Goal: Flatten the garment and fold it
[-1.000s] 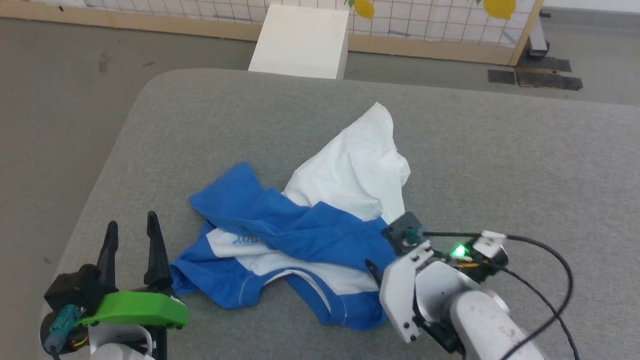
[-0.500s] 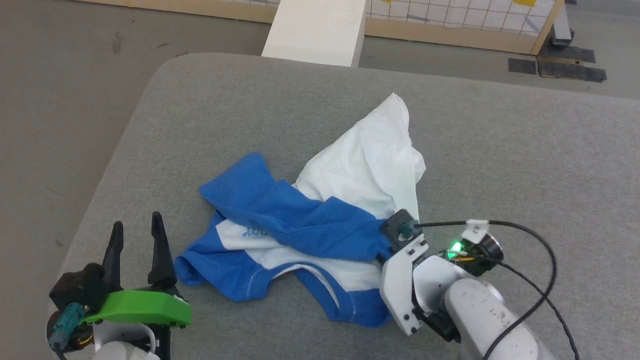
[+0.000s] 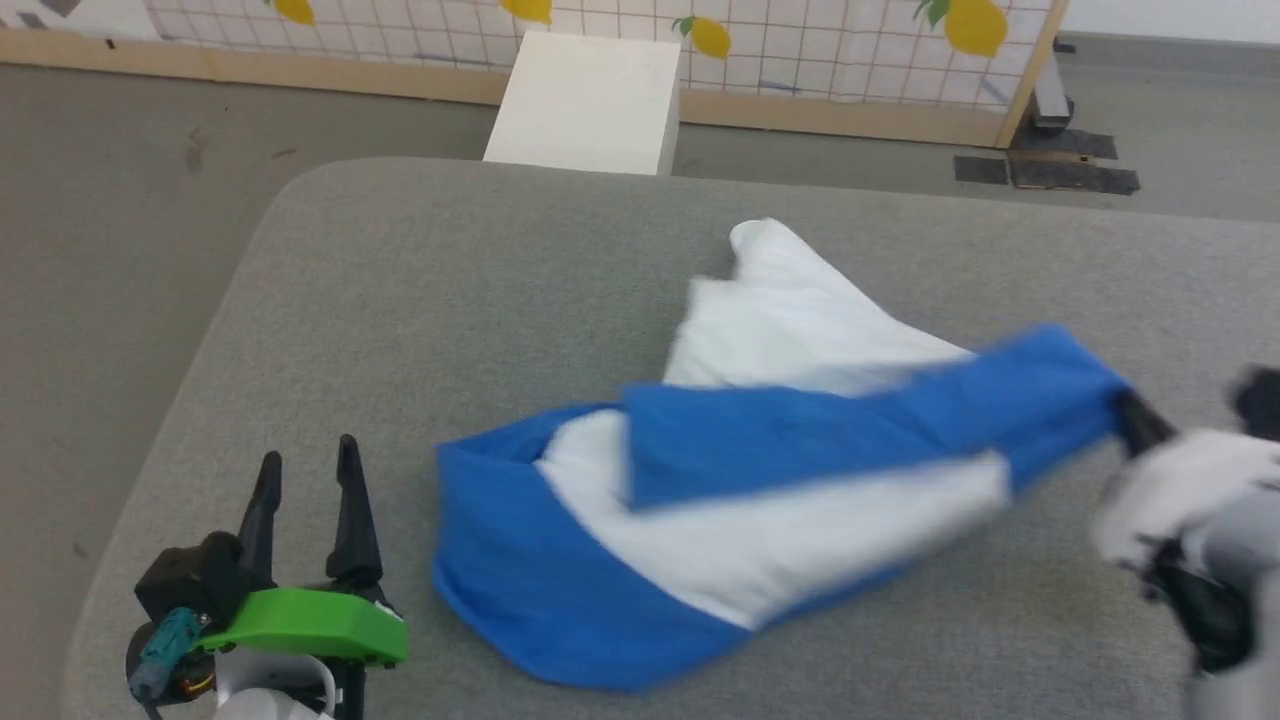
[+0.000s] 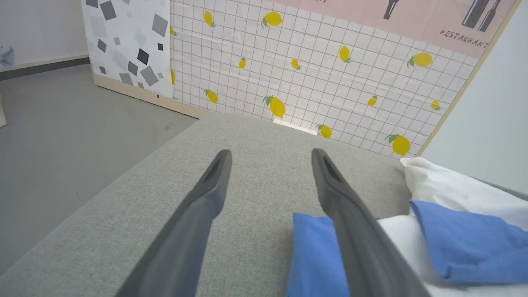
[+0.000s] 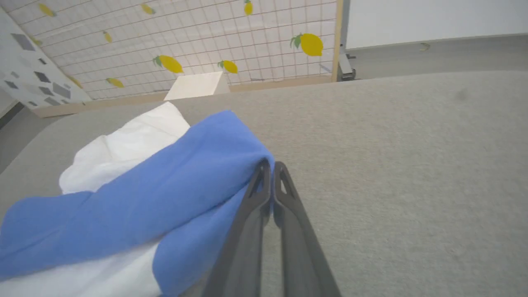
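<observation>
The garment (image 3: 760, 470), white with bright blue sleeves, lies stretched across the grey padded table (image 3: 450, 290), blurred by motion. My right gripper (image 3: 1130, 420) at the right is shut on a blue sleeve end; the right wrist view shows the right gripper (image 5: 270, 169) pinching blue cloth of the garment (image 5: 173, 185). Near the table's front left corner my left gripper (image 3: 305, 480) stands open and holds nothing. In the left wrist view the left gripper (image 4: 270, 159) hovers over bare table, with the garment (image 4: 453, 231) at the lower right beside one finger.
A white box (image 3: 585, 100) stands on the floor beyond the table's far edge. A lemon-patterned partition (image 3: 800, 40) with a wooden frame runs behind it. Grey floor (image 3: 110, 230) lies off the table's left edge.
My right gripper has shut on the blue sleeve and pulled it far to the right, stretching the crumpled garment out. The head camera has shifted. The left gripper has stayed open in place.
</observation>
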You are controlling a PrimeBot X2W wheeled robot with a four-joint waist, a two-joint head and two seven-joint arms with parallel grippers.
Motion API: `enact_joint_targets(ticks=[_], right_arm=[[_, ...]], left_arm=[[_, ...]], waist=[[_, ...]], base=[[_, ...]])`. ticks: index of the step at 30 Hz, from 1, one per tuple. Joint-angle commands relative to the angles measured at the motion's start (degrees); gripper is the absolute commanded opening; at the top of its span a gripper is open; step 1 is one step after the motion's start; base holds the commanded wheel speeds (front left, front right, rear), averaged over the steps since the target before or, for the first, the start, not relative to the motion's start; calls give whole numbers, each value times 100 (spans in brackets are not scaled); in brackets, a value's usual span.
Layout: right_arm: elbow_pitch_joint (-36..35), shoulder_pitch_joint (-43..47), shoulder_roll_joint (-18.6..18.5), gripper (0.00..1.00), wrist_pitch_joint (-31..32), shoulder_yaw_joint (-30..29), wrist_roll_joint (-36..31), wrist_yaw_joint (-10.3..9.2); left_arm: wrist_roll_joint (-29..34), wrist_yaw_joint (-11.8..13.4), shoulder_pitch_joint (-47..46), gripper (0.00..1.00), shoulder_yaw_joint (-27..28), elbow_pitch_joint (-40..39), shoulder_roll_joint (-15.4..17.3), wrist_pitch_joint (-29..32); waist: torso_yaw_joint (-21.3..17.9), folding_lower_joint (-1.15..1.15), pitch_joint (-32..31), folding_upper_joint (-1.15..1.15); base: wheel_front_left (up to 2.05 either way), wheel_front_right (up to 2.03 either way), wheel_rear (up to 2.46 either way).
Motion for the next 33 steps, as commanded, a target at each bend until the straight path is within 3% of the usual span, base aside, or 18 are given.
enact_joint_targets(ticks=[1,5,9,10,11,15,19,24,30,33], right_arm=[[-2,162,-6,0,42,-335,8,-9],[338,511,-6,0,198,-1388,51,-9],[866,715,-6,0,325,-1959,-192,-9],[928,706,-6,35,264,-1927,-212,-9],[914,691,-6,100,150,-1841,-210,-9],[449,737,-6,100,-247,-1289,-187,-9],[-426,921,-6,100,-154,-672,-477,-9],[-1179,1079,-6,100,500,1071,-707,-9],[-755,827,-84,100,1458,2798,-751,-9],[-434,586,-157,100,1623,3254,-732,-9]], left_arm=[[30,-39,14,100,-20,26,-34,-21],[17,-69,0,100,-79,84,-35,-19],[-30,-101,-17,100,-91,174,-8,-8],[-48,-111,-13,100,-95,203,0,6],[-59,-115,-11,100,-92,220,8,10],[-72,-92,9,100,-97,215,22,21],[-75,-76,-1,100,-126,186,32,46],[-99,-80,-47,100,-159,183,37,48],[-141,-111,-119,100,-236,234,17,45],[-166,-126,-157,100,-257,268,10,41]], waist=[[-60,0,-40,0],[-104,0,-21,0],[-148,0,-20,0],[-159,0,-22,0],[-172,0,-27,0],[-209,0,-60,0],[-204,0,-74,0],[-209,0,-24,0],[-118,0,78,0],[-40,0,139,0]], base=[[0,0,0],[0,0,0],[0,0,0],[0,0,0],[0,0,0],[0,0,0],[0,0,0],[0,0,0],[0,0,0],[0,0,0]])
